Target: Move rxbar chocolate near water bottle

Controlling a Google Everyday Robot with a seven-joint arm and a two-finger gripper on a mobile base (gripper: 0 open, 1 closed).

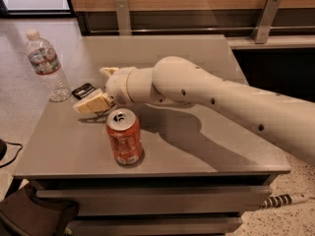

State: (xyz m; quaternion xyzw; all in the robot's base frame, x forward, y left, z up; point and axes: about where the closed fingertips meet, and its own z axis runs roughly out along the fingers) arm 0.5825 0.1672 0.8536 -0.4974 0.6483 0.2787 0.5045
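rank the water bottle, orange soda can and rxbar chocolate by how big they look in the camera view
1. water bottle, tallest
2. orange soda can, close behind but nearer the camera, so unsure
3. rxbar chocolate, smallest, partly hidden by the hand over it

My gripper [98,88] hangs low over the grey table [197,151], fingers apart. The rxbar chocolate [82,90] lies flat at its tips, the water bottle [48,65] stands just beyond the bar, and an orange soda can [124,136] stands close beside the gripper
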